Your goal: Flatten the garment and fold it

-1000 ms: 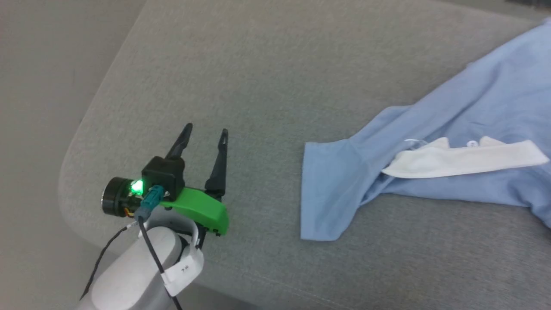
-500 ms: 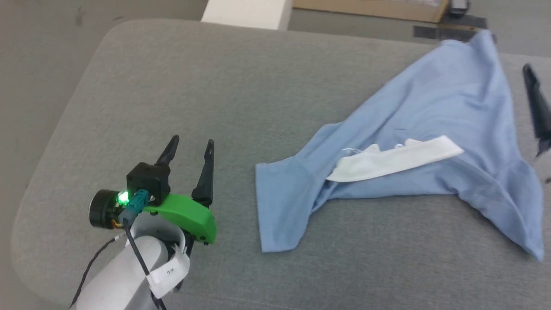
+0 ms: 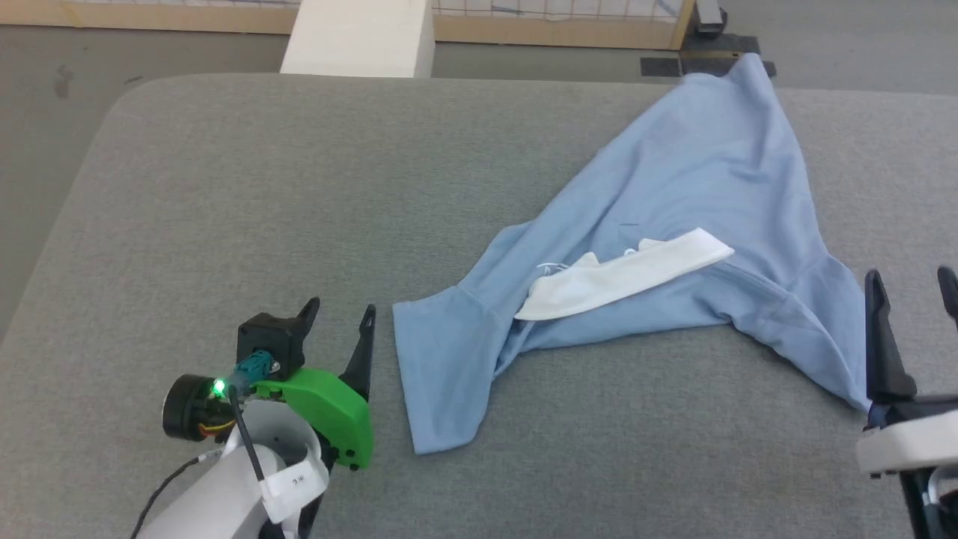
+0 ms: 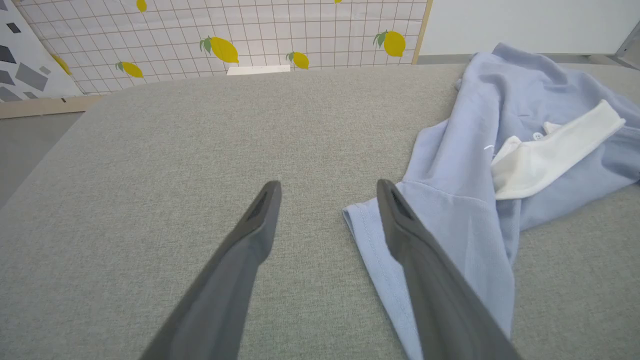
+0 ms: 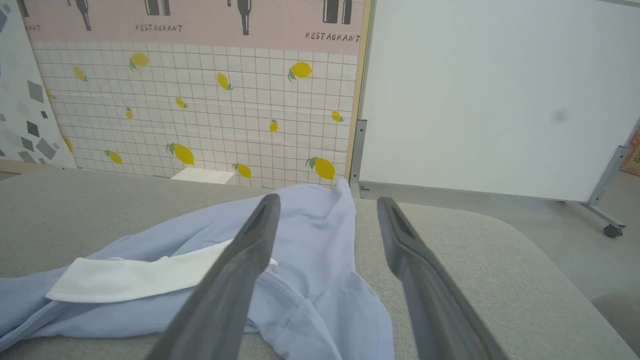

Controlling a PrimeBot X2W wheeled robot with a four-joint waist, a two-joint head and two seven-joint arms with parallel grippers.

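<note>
The garment (image 3: 673,187) lay crumpled on the grey padded surface (image 3: 262,187), spreading from the centre of the head view toward its right. Its white collar (image 3: 621,273) was folded across the middle, and one sleeve (image 3: 434,374) reached toward the lower centre. The left gripper (image 3: 339,307) sat at the lower left, fingers spread apart and holding nothing, just beside that sleeve's hem. The right gripper (image 3: 911,275) stood at the lower right edge, fingers likewise apart and empty, close to the other sleeve (image 3: 816,329). In the right wrist view a lemon-patterned tiled wall (image 5: 200,115) rose behind the surface
</note>
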